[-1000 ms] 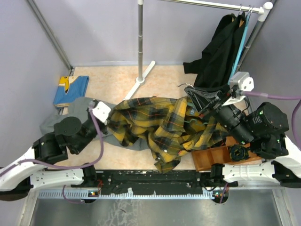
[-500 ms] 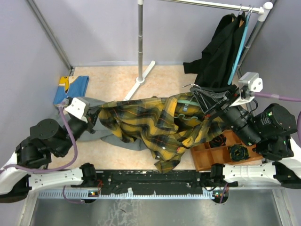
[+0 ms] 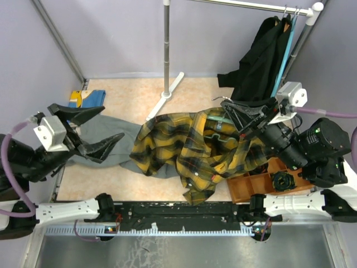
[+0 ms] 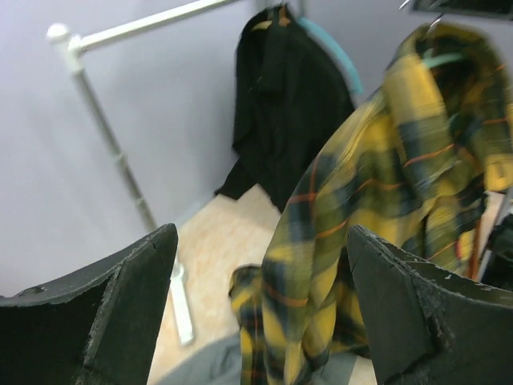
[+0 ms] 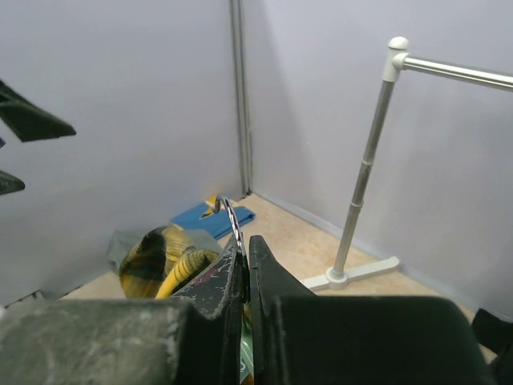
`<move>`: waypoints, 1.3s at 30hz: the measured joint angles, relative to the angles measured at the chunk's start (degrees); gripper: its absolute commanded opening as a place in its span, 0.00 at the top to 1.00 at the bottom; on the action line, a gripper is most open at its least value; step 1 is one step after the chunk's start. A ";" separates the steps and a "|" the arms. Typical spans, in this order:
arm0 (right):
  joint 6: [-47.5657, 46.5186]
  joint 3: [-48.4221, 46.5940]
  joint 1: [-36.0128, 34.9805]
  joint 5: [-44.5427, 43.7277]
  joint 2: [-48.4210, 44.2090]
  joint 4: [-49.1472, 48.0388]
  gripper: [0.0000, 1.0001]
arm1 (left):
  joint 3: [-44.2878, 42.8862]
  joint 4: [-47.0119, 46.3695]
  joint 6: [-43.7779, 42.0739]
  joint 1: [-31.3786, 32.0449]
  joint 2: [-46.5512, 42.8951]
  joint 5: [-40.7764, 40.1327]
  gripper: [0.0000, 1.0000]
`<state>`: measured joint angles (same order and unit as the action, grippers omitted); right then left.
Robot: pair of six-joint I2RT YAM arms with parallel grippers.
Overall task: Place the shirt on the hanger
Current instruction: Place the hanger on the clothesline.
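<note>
The yellow and dark plaid shirt (image 3: 184, 146) hangs in the air from the hanger, its collar end raised at the right. The pale teal hanger (image 3: 215, 134) sits inside that collar, partly covered by cloth. My right gripper (image 3: 227, 107) is shut on the hanger's thin metal hook (image 5: 231, 218), which sticks up between its fingers (image 5: 212, 281). My left gripper (image 3: 113, 123) hovers open at the far left, apart from the shirt. In the left wrist view the shirt (image 4: 345, 224) hangs beyond the wide-spread fingers (image 4: 128, 297), untouched.
A grey garment (image 3: 120, 160) lies under the shirt's left edge. A blue item (image 3: 83, 100) sits in the back left corner. A clothes rack pole (image 3: 166, 50) stands behind, with a black garment (image 3: 259, 61) hung at its right. A brown divided tray (image 3: 256, 184) is near right.
My left gripper let go of the shirt, opened wide and pulled back to the left. The shirt's left part dropped back toward the middle. The right gripper keeps the hook, barely shifted.
</note>
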<state>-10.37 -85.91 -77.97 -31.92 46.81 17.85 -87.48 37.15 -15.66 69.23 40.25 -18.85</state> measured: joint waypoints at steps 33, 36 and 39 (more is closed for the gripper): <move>2.60 2.03 0.02 26.05 1.55 4.87 0.53 | -5.05 6.88 -8.70 0.00 21.53 28.74 1.00; 2.47 1.77 0.02 26.25 0.63 6.43 0.46 | -4.81 9.57 -8.68 0.00 21.18 27.93 1.00; 2.49 0.92 0.02 26.56 -0.79 9.99 0.44 | -4.72 12.74 -8.68 0.00 19.63 26.71 1.00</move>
<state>-7.88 -84.99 -77.95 -5.37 46.02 27.83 -92.20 49.89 -24.34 69.23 59.88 7.86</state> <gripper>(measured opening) 0.541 0.158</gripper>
